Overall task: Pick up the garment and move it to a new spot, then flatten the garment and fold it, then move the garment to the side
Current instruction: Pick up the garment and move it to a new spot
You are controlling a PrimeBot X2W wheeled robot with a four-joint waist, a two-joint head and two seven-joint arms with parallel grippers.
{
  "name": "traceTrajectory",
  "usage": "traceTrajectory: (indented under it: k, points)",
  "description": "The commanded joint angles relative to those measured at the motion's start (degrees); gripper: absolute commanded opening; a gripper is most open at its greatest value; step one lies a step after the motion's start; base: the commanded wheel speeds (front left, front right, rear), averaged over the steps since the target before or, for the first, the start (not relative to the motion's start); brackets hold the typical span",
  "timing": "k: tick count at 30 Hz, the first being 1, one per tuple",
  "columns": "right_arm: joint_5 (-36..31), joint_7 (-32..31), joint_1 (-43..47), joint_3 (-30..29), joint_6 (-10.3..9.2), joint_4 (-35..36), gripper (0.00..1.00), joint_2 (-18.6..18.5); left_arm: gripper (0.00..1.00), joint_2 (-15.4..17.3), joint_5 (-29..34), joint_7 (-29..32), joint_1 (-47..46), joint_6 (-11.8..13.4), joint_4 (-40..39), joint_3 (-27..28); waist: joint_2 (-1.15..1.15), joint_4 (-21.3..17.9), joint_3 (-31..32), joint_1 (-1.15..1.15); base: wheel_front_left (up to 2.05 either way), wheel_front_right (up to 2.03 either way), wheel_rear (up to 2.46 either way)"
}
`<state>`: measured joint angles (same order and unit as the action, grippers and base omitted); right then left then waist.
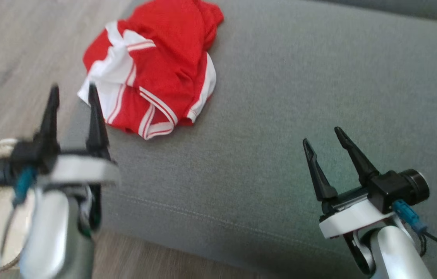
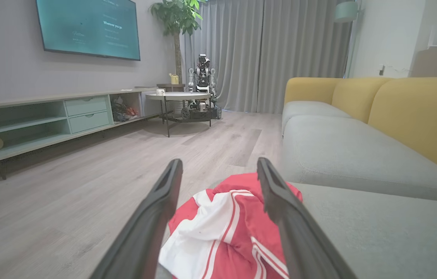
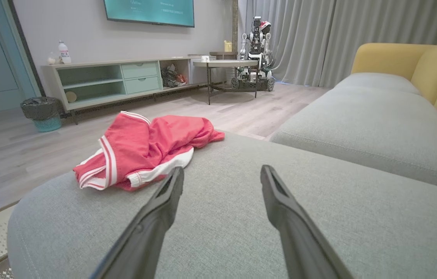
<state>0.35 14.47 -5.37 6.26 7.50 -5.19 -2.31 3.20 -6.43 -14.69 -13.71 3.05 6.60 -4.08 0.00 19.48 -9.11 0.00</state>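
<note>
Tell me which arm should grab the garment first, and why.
Left. The left gripper is open right at the near edge of the garment, and its wrist view frames it between its fingers. The right gripper, also open, sits farther off over bare sofa.

Red-and-white garment (image 3: 141, 153) crumpled on grey sofa seat (image 3: 241, 217). Right gripper (image 3: 222, 182) fingers spread above seat, empty.

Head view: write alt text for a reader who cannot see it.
A crumpled red garment with white stripes lies near the left edge of a grey sofa cushion. Both grippers are open and empty: the left gripper, blurred, just short of the garment, the right gripper over bare cushion.
</note>
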Motion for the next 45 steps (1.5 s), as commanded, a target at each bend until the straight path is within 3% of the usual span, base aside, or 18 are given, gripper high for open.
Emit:
traceTrajectory:
  k: [1, 5, 9, 14, 21, 30, 31, 33, 40, 45]
  points:
    - [-0.7, 0.5, -1.9, 1.2, -0.01, 1.9, 1.0, -0.6, 1.0, 1.9, -0.3, -0.3, -4.3, -0.8, 0.6, 2.7, 0.0, -0.9, -3.0, 0.0, 0.0, 0.0, 0.0]
    - [-1.8, 0.5, -3.4, 1.7, -0.01, 1.5, 1.0, -0.6, 1.0, 5.4, -1.8, 1.9, -15.2, -3.9, 11.8, 3.7, 0.0, -2.2, -6.2, 0.0, 0.0, 0.0, 0.0]
    - [-2.6, 0.5, -5.1, 2.5, -0.01, 1.3, 1.0, -0.6, 1.0, 8.2, -2.7, 8.7, -24.9, -5.4, 21.8, 4.1, 0.0, -3.8, -9.7, 0.0, 0.0, 0.0, 0.0]
    - [-2.9, 0.5, -7.1, 2.8, -0.01, 1.5, 1.0, -0.6, 1.0, 11.3, -1.2, 15.8, -32.5, -5.4, 33.6, 2.9, 0.0, -6.0, -12.7, 0.0, 0.0, 0.0, 0.0]
    - [-3.1, 0.5, -8.7, 2.4, -0.01, 2.5, 1.0, -0.6, 1.0, 12.0, -1.8, 19.2, -38.0, -6.8, 45.7, 1.9, 0.0, -7.9, -16.2, 0.0, 0.0, 0.0, 0.0]
    - [-3.3, 0.5, -10.5, 1.7, -0.01, 3.0, 1.0, -0.6, 1.0, 12.0, -2.1, 16.6, -42.1, -8.2, 54.1, 0.4, 0.0, -8.4, -18.8, 0.0, 0.0, 0.0, 0.0]
    - [-3.1, 0.5, -10.7, 1.5, -0.01, 3.2, 1.0, -0.6, 0.62, 12.1, -2.2, 15.6, -42.5, -8.3, 54.7, 0.3, 0.0, -8.5, -18.9, 0.0, 0.0, 0.0, 0.0]
    - [-2.7, 0.5, -10.9, 1.4, -0.01, 3.5, 1.0, -0.6, 0.0, 12.6, -2.1, 12.9, -43.2, -8.3, 55.5, 0.1, 0.0, -8.6, -18.8, 0.0, 0.0, 0.0, 0.0]
    - [-0.9, 0.5, -10.4, 1.4, -0.01, 3.4, 1.0, -0.6, 0.0, 14.2, -0.6, 1.8, -45.4, -7.2, 55.2, -1.2, 0.0, -9.7, -15.2, 0.0, 0.0, 0.0, 0.0]
    - [1.2, 0.5, -8.6, 1.1, -0.01, 3.1, 1.0, -0.6, 0.0, 15.0, 0.6, -0.2, -46.0, -7.6, 45.9, -2.5, 0.0, -11.1, -9.8, 0.0, 0.0, 0.0, 0.0]
